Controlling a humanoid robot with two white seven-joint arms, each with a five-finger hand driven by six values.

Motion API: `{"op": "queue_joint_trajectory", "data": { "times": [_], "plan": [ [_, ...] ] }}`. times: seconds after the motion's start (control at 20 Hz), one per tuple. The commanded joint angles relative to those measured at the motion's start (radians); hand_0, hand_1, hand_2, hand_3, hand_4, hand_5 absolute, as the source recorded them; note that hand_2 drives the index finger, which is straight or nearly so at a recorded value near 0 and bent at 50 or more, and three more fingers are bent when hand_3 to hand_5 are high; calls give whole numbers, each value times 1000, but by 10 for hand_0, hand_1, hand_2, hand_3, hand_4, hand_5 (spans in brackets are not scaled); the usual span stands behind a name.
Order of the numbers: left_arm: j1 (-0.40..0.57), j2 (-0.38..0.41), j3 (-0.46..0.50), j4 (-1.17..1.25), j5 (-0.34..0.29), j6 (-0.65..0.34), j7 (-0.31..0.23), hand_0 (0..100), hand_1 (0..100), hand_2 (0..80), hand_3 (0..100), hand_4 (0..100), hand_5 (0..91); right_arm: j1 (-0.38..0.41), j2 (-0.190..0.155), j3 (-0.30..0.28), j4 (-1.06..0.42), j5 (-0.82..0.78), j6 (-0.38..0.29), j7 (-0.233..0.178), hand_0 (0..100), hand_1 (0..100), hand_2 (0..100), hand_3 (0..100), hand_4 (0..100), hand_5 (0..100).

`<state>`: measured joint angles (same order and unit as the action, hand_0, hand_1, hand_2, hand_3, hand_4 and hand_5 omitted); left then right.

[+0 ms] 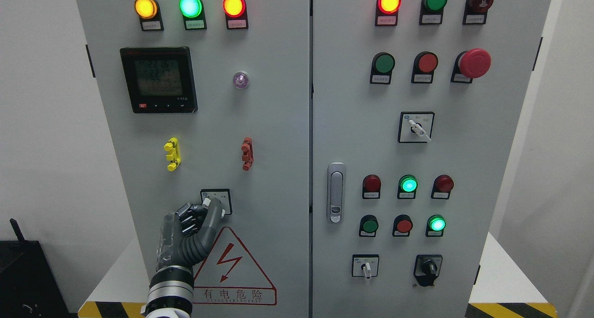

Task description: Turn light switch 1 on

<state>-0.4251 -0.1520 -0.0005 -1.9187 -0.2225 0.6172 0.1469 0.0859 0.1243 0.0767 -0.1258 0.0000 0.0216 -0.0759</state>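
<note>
Head view: the left hand (192,230) reaches up to the rotary switch (216,201) low on the cabinet's left door (278,169), thumb and fingers closed around its white knob. Above it sit three lit lamps, amber (145,7), green (190,5) and red (234,5), one meter (159,79), and two clips, yellow (172,153) and red (247,153). The right door (487,169) carries three more rotary switches and one red mushroom button (474,63).
</note>
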Motion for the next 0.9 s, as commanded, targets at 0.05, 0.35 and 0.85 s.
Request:
{"op": "queue_joint_trajectory", "data": {
  "times": [0.05, 0.35, 0.85],
  "plan": [
    [0, 0, 19, 1, 0, 1, 5, 570, 528, 595, 876, 890, 832, 0, 0, 0, 0, -25, 0, 1, 0, 0, 0, 0, 0, 0],
    [0, 0, 19, 1, 0, 1, 5, 595, 510, 597, 878, 891, 834, 0, 0, 0, 0, -25, 0, 1, 0, 0, 0, 0, 0, 0],
    [0, 0, 19, 1, 2, 1, 5, 403, 499, 598, 880, 892, 835, 0, 0, 0, 0, -25, 0, 1, 0, 0, 0, 0, 0, 0]
  ]
}}
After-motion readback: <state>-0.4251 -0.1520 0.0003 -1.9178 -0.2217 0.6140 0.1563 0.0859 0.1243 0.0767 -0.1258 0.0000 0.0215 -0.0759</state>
